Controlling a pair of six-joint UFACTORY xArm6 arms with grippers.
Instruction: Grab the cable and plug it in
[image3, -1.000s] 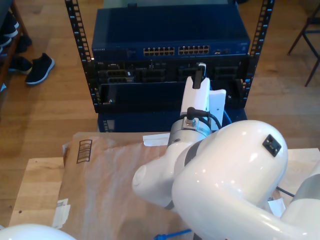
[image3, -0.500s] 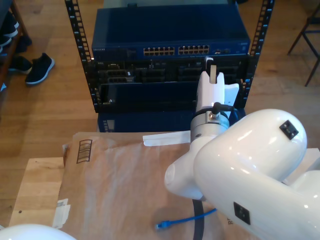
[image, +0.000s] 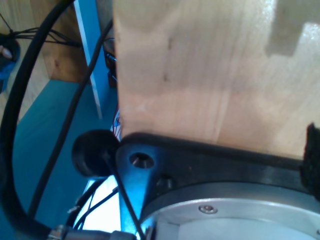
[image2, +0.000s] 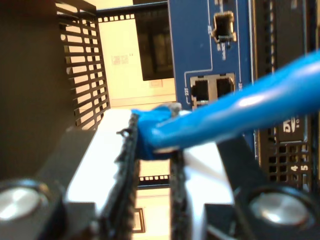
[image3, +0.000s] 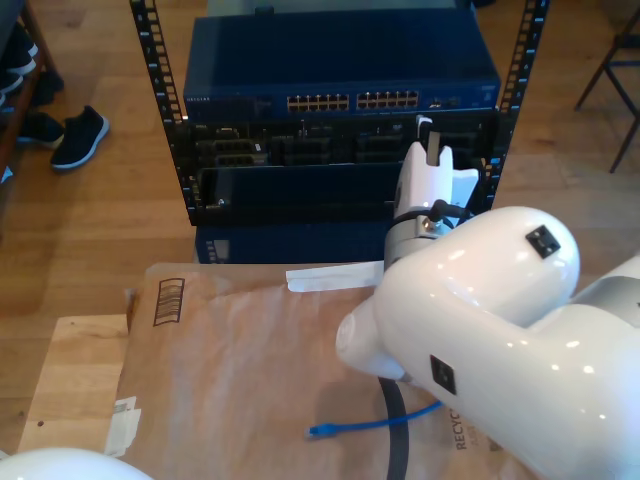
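Holding the cable (image2: 235, 112) near its plug end, my second pincer (image2: 152, 165) is clenched on it, the blue line pinched between the black pads (image2: 127, 165) and running out past the camera. Just ahead of the pads stands the blue switch panel (image2: 210, 45) with a pair of empty ports (image2: 210, 89); the plug tip is hidden behind the pads, so contact with a port cannot be judged. In the exterior view my second pincer (image3: 427, 140) reaches up to the rack (image3: 340, 130), while the cable's free end (image3: 322, 431) lies on the brown paper (image3: 220, 360) covering the bench (image3: 70, 370). My first pincer's state cannot be told; its camera sees wood (image: 210, 65) and black cabling (image: 30, 125).
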